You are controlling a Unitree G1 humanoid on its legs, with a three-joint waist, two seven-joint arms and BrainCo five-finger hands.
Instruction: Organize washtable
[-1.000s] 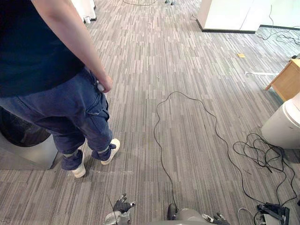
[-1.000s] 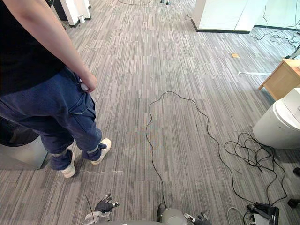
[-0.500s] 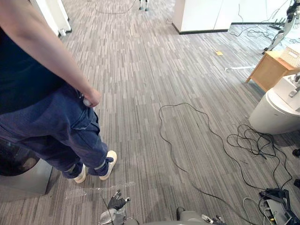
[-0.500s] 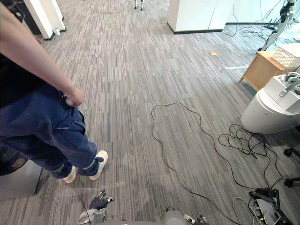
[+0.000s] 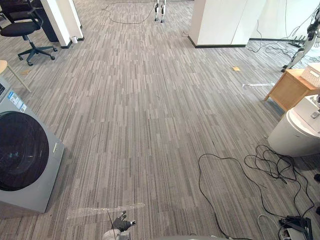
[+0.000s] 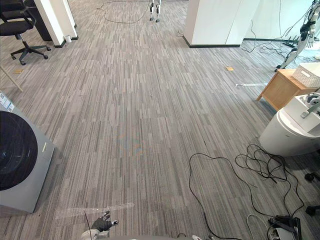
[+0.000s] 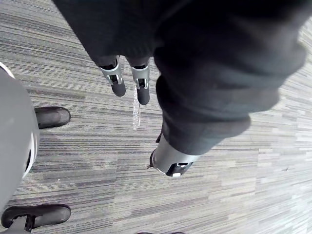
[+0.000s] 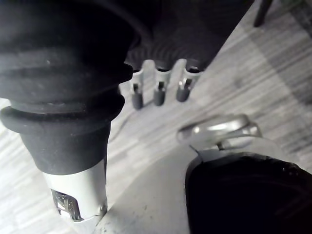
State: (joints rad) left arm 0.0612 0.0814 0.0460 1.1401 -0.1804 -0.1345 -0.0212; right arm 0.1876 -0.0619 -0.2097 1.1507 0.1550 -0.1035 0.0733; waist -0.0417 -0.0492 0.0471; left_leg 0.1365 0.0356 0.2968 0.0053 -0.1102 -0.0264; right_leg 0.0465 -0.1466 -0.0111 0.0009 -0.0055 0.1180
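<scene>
The robot stands on open grey carpet (image 5: 150, 125). A white toilet with things set (image 6: 311, 101) on its top sits at the right edge of the scene, well apart from both hands. Beyond it, farther off on the right, stands a wooden side table (image 6: 280, 87) carrying a pale basket (image 6: 306, 75). A washing machine (image 5: 25, 160) stands on the left, and an office chair (image 5: 22, 30) is far off at the left. What lies on the toilet's top cannot be made out from here.

The left hand (image 5: 120, 222) hangs low at the near edge of the scene. Its fingers (image 7: 141, 90) are straight and relaxed above the carpet, with nothing in them. The right hand (image 8: 158, 92) also hangs loose at the robot's side, fingers straight and holding nothing.

The step in hand looks like the approach. No sorting has begun and nothing is within reach. The head faces the open floor, not the toilet. The next move therefore calls for walking up to the washtable until its top lies squarely in front. Only then can the hands be raised over it and the items to be tidied be picked out.
</scene>
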